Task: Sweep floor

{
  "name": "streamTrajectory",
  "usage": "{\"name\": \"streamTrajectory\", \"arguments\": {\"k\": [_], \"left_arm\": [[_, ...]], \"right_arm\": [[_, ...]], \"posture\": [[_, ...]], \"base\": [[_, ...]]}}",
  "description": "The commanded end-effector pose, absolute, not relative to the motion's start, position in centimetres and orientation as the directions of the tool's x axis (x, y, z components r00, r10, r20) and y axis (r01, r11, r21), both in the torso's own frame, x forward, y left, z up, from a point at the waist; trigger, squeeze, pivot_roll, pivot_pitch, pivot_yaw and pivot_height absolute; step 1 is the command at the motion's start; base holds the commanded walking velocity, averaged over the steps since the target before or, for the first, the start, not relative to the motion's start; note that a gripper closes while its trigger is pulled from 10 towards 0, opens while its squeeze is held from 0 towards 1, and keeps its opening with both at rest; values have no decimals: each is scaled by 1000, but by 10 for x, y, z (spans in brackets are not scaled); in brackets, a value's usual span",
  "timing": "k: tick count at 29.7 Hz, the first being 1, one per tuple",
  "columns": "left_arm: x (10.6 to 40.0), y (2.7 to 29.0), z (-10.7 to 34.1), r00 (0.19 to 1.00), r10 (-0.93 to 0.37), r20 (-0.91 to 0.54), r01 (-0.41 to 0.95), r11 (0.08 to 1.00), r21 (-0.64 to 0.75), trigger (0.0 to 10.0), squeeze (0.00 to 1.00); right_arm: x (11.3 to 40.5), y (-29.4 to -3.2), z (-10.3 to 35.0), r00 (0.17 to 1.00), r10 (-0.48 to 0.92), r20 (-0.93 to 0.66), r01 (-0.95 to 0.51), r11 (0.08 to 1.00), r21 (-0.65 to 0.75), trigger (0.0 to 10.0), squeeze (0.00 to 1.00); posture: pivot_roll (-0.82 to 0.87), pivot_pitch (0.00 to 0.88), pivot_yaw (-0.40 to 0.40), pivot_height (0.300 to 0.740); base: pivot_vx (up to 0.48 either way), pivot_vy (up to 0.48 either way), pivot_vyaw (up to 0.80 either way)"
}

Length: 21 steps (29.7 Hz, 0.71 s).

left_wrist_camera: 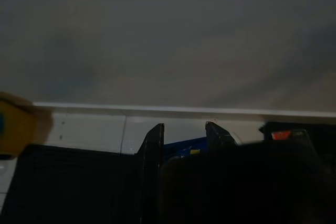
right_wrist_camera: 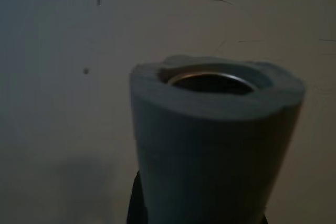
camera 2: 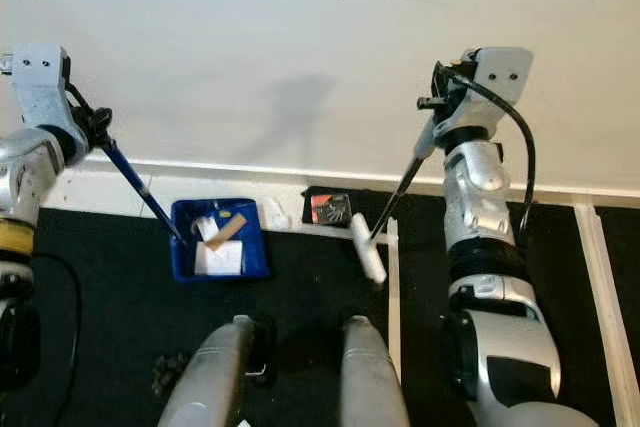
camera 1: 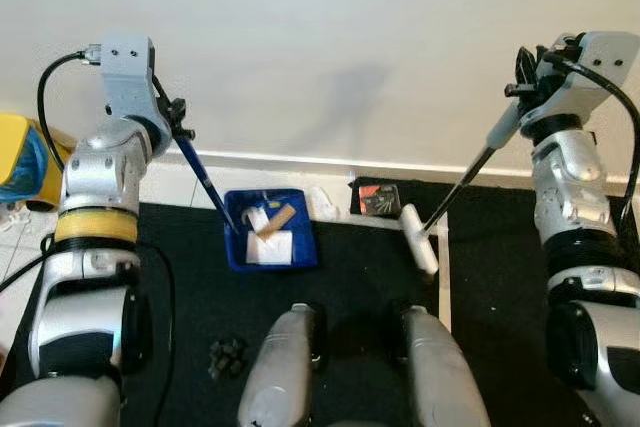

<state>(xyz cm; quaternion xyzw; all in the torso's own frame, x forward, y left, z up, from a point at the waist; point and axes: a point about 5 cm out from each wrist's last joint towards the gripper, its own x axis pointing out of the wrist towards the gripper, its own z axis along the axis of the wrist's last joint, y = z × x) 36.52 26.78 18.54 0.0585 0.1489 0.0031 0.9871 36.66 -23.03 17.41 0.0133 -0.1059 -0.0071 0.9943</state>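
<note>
The dustpan [camera 1: 270, 231] is steadied on the floor by the left claw [camera 1: 178, 133] clamped on its handle, while the broom [camera 1: 420, 237] is gripped by the right claw [camera 1: 522, 87] for sweeping

black floor mat [camera 1: 180, 277] with blue dustpan [camera 1: 270, 232], dark crumbs [camera 1: 228, 355], white brush head [camera 1: 419, 238]

Open black mat [camera 1: 190, 307] between dustpan [camera 1: 270, 232] and dark debris [camera 1: 228, 355] (wall [camera 1: 330, 47] blocks beyond).
</note>
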Motion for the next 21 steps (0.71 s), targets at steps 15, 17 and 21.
{"name": "streamTrajectory", "arguments": {"k": [15,17,21], "left_arm": [[390,267,187,950,146,-276,-90,975,205,10000,0],[393,263,186,950,142,-277,-89,977,195,10000,0],[397,253,186,953,120,-279,-73,982,174,10000,0]], "right_arm": [[384,-232,187,980,7,200,4,998,-56,10000,0],[386,-231,190,978,1,208,13,998,-67,10000,0],[388,-230,193,976,-18,218,40,995,-95,10000,0]], "posture": [[64,329,119,740],[67,331,123,740],[71,335,131,740]], "base": [[0,0,0],[0,0,0],[0,0,0]]}}
